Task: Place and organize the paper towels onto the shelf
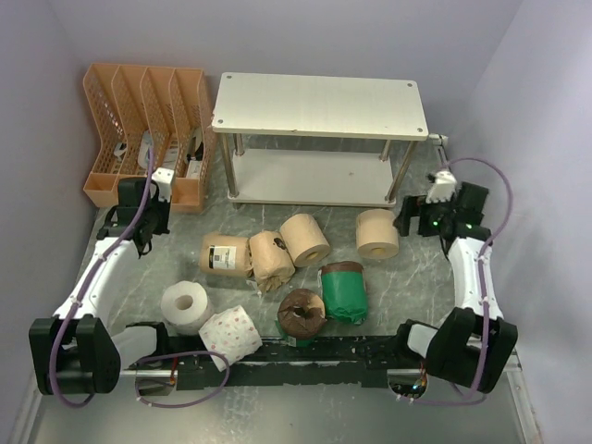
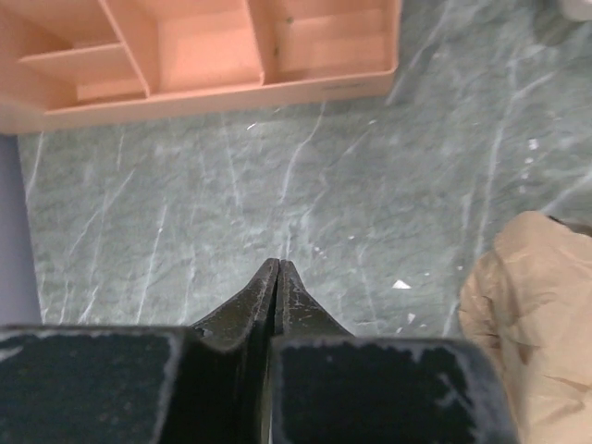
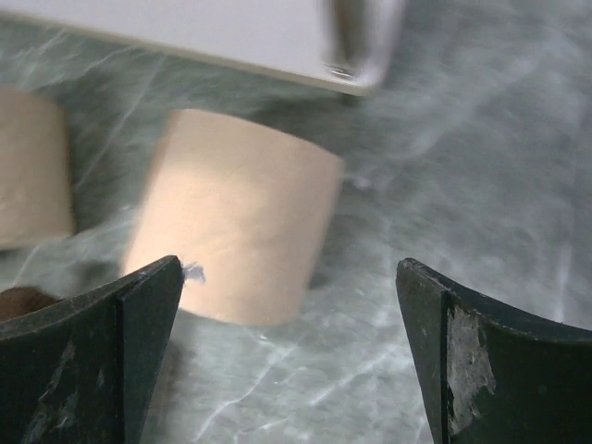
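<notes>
Right pincer (image 3: 289,268) gapes empty; left pincer (image 2: 278,265) pressed together.

Orange file organizer (image 1: 148,125) far-left on green table (image 1: 412,277).

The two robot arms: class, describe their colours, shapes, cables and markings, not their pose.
The left arm and right arm each have white curved links, black joints and bases, a white wrist block and a looping purple cable. The left claw and right claw have black, scuffed, tapering fingers.
</notes>
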You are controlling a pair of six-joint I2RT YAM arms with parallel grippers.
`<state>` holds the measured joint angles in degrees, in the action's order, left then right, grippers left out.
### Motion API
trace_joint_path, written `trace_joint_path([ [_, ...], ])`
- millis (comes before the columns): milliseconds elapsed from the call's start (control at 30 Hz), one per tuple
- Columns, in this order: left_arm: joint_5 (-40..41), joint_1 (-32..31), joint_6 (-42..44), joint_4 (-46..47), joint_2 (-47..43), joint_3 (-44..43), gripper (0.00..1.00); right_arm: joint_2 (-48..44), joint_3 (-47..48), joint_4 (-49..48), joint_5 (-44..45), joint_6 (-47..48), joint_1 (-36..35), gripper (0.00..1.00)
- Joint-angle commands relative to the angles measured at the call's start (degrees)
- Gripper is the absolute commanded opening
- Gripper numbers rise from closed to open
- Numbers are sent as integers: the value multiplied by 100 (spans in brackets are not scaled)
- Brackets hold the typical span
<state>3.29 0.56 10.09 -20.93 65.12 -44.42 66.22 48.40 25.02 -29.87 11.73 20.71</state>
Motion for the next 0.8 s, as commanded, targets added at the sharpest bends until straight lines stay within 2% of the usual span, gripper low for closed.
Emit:
trace_joint_path([
  [0, -922, 32, 12, -295, -63, -169, 9, 109, 709, 984, 452, 1026, -1553, 100],
  [67, -993, 32, 54, -362, -210, -163, 7, 365, 1206, 1418, 896, 1196, -2410, 100],
  [167, -635, 32, 62, -271, -548, -134, 9, 216, 1443, 1565, 560, 1247, -2799, 100],
  [233, -338, 32, 26, -462, -694, -325, 24, 26, 1383, 1591, 305, 1317, -3059, 100],
  [267, -281, 32, 31, -746, -702, -518, 34, -57, 1303, 1586, 246, 1405, -3215, 100],
  [300, -326, 32, 67, -1046, -688, -681, 71, -130, 1203, 1558, 247, 1513, -3413, 99],
  [333, -489, 32, 105, -1272, -682, -805, 99, -195, 1086, 1475, 361, 1606, -3612, 98],
  [433, -1171, 47, 290, -1786, -571, -1068, 97, -267, 661, 1038, 958, 1940, -4251, 91],
  [500, -1294, 50, 213, -1859, -475, -1127, 97, -247, 498, 713, 1235, 2153, -4501, 91],
  [633, -1646, 212, 188, -1721, -514, -951, 97, -121, 417, 477, 1155, 2649, -4587, 93],
  [767, -1776, 396, 210, -1581, -689, -767, 97, 190, 506, 482, 1006, 2675, -4632, 92],
])
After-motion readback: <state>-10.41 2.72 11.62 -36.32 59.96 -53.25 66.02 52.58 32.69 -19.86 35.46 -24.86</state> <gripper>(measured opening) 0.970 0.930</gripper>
